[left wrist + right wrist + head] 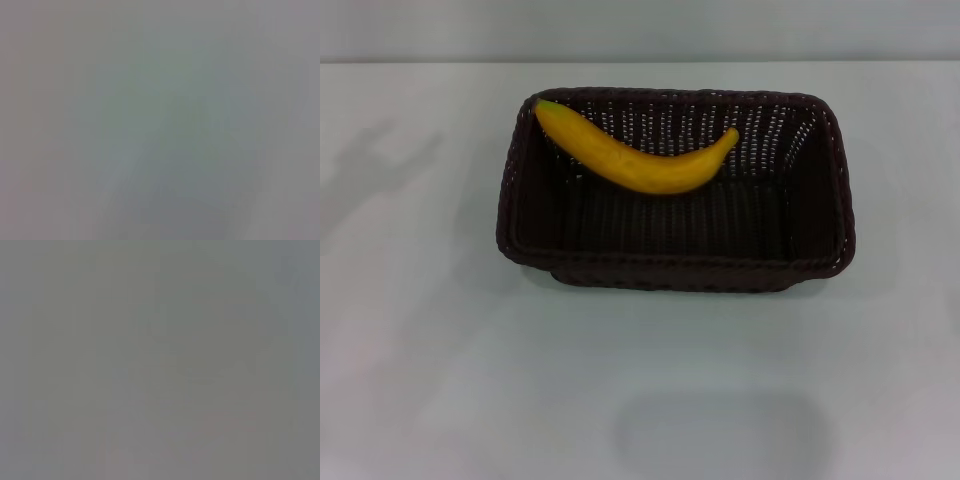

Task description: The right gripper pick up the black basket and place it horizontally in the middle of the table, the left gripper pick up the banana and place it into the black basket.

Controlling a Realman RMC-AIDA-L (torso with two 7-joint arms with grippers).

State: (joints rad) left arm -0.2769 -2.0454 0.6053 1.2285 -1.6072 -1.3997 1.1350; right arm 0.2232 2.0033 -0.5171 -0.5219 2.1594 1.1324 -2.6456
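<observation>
On the table (430,350), head view, you have this:
basket: black basket (820,210) sits flat near the middle of the table, long side running left to right, opening up.
banana: banana (638,162) lies inside the black basket, along its far wall, curve sagging toward you. Its green-tipped stem end rests up by the far-left corner of the rim, the other end points right and up against the far wall.
left end effector: out of the head view; the left wrist view shows you only a blank grey field, so you cannot tell how far it is open, but it has nothing.
right end effector: out of the head view too; the right wrist view is just as blank, so you cannot tell how far it is open or whether it has anything.
shadows: faint arm-shaped shadow on the table at far left, soft rectangular one near the front edge.
</observation>
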